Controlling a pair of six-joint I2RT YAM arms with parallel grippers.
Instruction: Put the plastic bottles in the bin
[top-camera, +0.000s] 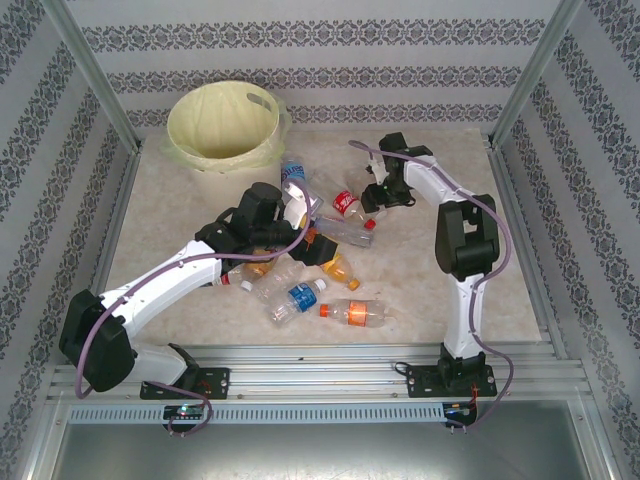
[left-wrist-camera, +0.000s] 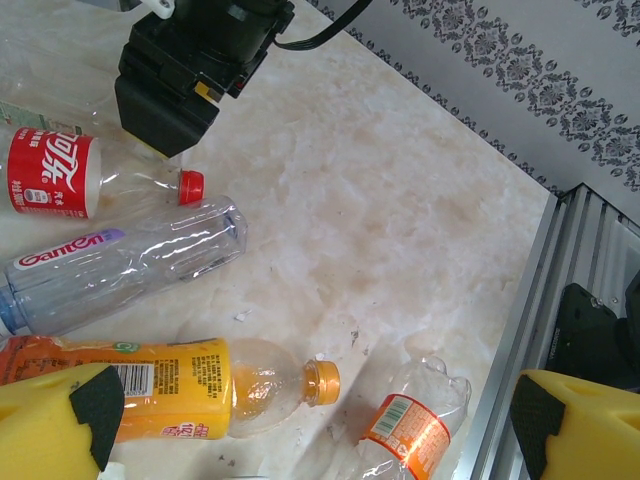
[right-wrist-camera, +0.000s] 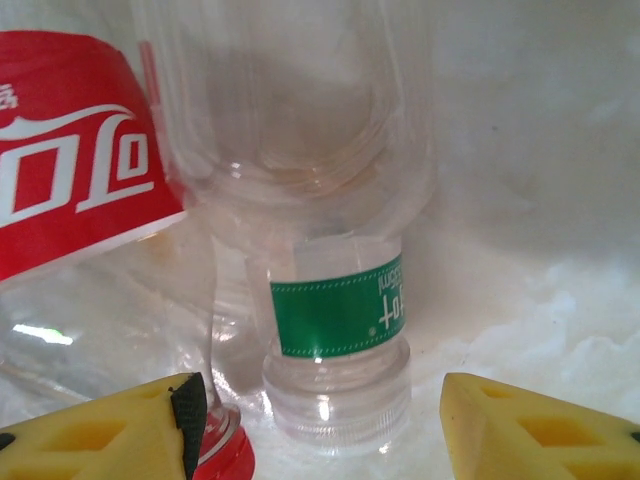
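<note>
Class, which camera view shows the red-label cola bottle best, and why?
Left wrist: the cola bottle lies side-on, nearly whole, with its label readable. Top external shows the bottle small, beside the right claw. Right wrist crops the bottle to part of its label.

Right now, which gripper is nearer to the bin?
Left. The left gripper is over the bottles, just front-right of the bin; the right gripper is farther right, across the bottles.
</note>
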